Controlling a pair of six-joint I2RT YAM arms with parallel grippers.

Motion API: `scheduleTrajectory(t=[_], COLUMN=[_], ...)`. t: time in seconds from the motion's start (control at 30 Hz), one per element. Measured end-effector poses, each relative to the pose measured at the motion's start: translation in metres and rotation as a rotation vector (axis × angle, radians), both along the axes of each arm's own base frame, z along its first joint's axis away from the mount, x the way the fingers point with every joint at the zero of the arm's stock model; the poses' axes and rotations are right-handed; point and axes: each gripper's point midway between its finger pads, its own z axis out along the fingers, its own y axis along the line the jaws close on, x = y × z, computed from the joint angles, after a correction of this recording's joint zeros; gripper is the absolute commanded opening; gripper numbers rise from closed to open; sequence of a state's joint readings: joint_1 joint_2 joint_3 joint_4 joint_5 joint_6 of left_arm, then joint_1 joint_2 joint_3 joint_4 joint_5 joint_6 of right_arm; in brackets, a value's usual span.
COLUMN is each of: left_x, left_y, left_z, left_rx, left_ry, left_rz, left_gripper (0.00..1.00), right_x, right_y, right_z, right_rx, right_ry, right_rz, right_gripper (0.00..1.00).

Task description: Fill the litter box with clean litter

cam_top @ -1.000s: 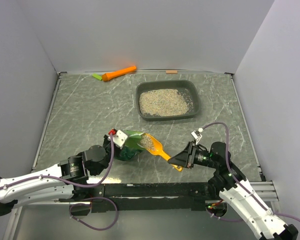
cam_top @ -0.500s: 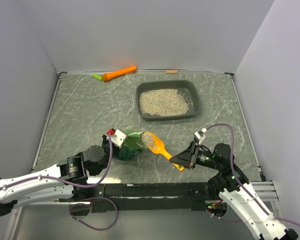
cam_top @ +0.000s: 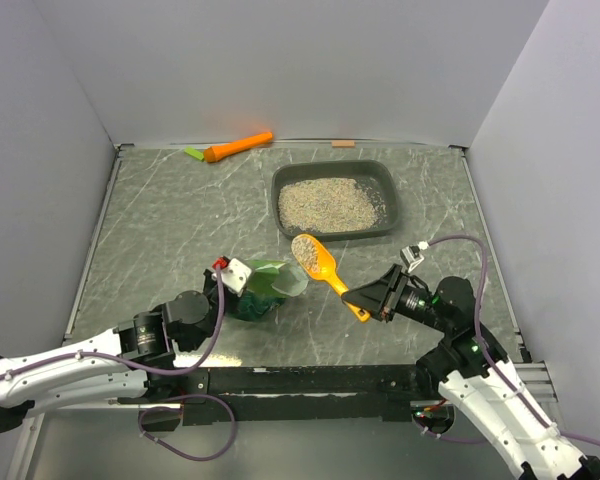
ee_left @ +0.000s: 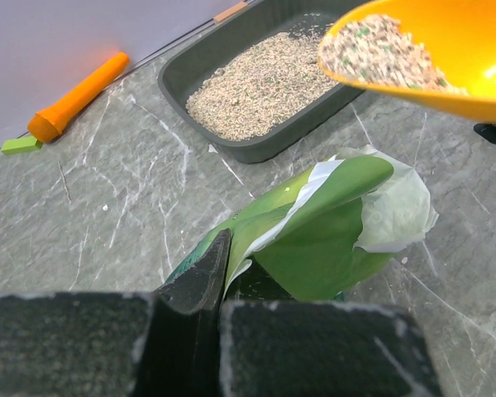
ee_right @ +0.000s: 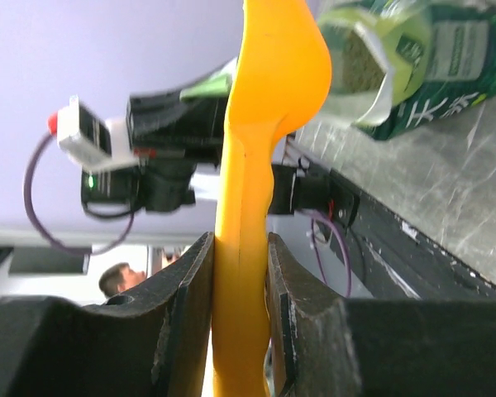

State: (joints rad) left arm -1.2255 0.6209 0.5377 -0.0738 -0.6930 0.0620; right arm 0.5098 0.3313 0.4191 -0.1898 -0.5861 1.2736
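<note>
- Top external view: the litter box (cam_top: 332, 236) sits on the bench (cam_top: 160, 220) toward the back, just right of the middle, its long side running left to right.
- Clean litter (cam_top: 327, 203) covers most of the tray floor in a loose beige layer. Dark plastic shows along the right end.
- The right fingers (cam_top: 370, 296) are partly closed, clamping the handle of an orange scoop (cam_top: 320, 262) from both sides. The right wrist view shows the handle squeezed between the two pads.
- The scoop's bowl carries a heap of the same granules and is raised off the bench. It hangs between the green bag (cam_top: 265, 287) and the near wall of the litter box, just short of that wall.
- The left fingers (ee_left: 205, 277) are pressed together, pinching the bag's edge. The bag leans with its pale-lined mouth gaping toward the scoop.
- In the left wrist view the loaded bowl hangs above the bag's mouth, with the tray behind it.
- An orange tool (cam_top: 238, 147) and a small green piece (cam_top: 194, 154) lie by the back wall, well apart from the rest.
</note>
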Motion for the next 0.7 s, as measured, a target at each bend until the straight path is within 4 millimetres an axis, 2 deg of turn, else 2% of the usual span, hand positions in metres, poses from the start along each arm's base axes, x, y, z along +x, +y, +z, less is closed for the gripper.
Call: scheduleTrajectory(t=[0.27, 0.5, 0.7], left_x=[-0.001, -0.002, -0.002], left_y=[0.003, 0.004, 0.004], left_z=[0.004, 0.004, 0.005], left_rx=[-0.016, -0.018, -0.019], left_ry=[-0.004, -0.004, -0.005], left_rz=[0.0, -0.001, -0.001], left_gripper=[0.01, 0.01, 0.01], right_x=[0.038, 0.08, 0.121], right_y=[0.004, 0.013, 0.021], right_z=[-0.003, -0.002, -0.029], right_rx=[-0.037, -0.056, -0.113], right_ry=[0.078, 0.091, 0.135], right_rz=[-0.119, -0.198, -0.274], right_gripper=[0.0, 0.0, 0.0])
